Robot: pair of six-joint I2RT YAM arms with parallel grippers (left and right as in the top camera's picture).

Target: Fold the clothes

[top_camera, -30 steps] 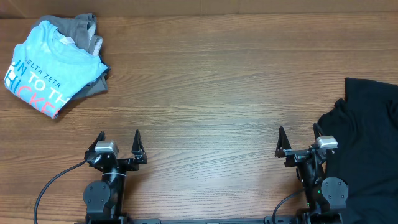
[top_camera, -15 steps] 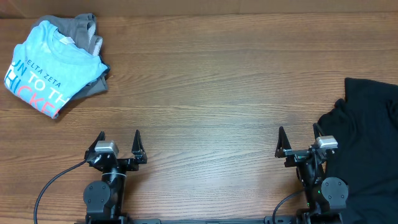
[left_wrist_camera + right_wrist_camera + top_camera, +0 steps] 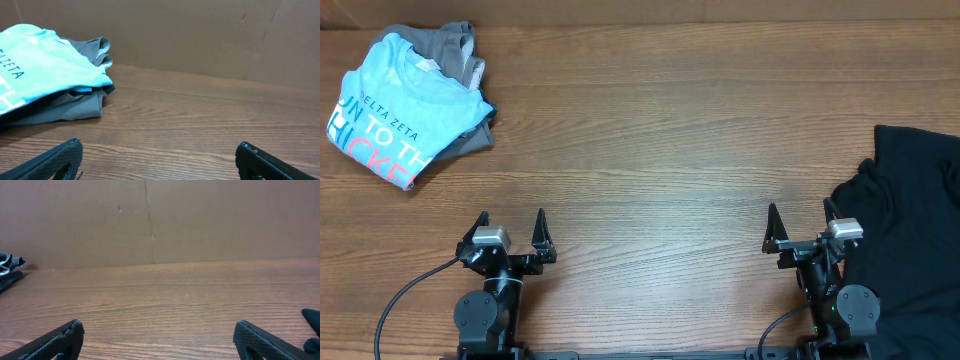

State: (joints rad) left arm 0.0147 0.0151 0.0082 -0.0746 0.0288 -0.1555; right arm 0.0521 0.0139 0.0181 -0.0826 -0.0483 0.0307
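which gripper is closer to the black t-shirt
Right. The right gripper sits just beside the black T-shirt, at its edge; the left gripper is far off toward the opposite side of the table.

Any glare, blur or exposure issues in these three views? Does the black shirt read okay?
Overhead: even light, no blur; black shirt reads near-solid dark, folds barely show, and the right edge crops it. Left wrist: sharp, soft shadow under the blue shirt, no glare. Right wrist: flat light, black shirt only a sliver at the right edge.
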